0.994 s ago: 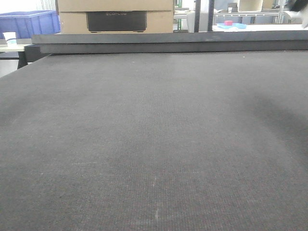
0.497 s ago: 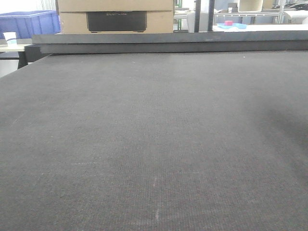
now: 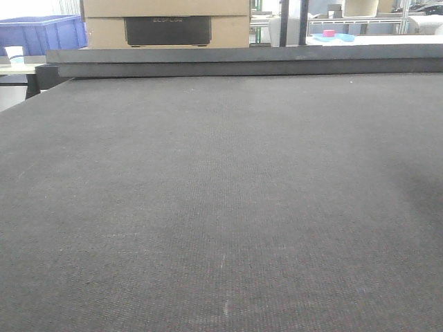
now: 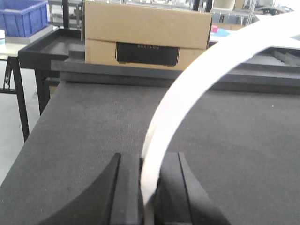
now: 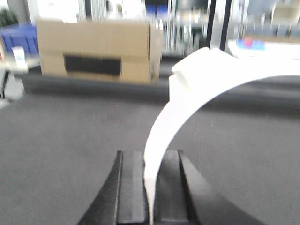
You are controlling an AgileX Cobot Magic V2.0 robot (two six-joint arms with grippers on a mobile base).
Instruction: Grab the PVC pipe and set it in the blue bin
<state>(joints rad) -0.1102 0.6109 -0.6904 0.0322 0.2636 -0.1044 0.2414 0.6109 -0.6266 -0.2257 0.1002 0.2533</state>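
1. Dark grey felt-like table point(image 3: 221, 207) fills the front view. A black raised ledge point(image 3: 242, 62) runs along its far edge.
2. A cardboard box point(image 3: 166, 24) with a black panel on its face sits on that ledge, towards the far-left corner.
3. Blue bin point(image 3: 41, 34) is beyond the far-left corner, off the table, on a separate stand. A white cup point(image 3: 14, 54) is just in front of it.
4. Past the far-right edge, a light-blue tray point(image 3: 332, 37) on another bench holds a pink item.
5. Right gripper point(image 5: 150, 159): the black fingers are pressed in on the lower end of the PVC pipe point(image 5: 206, 70). It is a white curved piece that arcs up and right out of the pinch, with a chunky stepped block near its top. It hangs above the table, clear of the mat, roughly mid-table facing the far edge. The frame is blurred, so finer detail is unreadable.
6. Left gripper point(image 4: 149, 161): the fingers are closed on a white curved band point(image 4: 187, 84). The band is thin and smooth, and it sweeps up and right out of frame.
7. I cannot tell whether that band is the same piece as the one in the right gripper.
8. The left wrist view faces the far-left corner, with the box and bin ahead of it.
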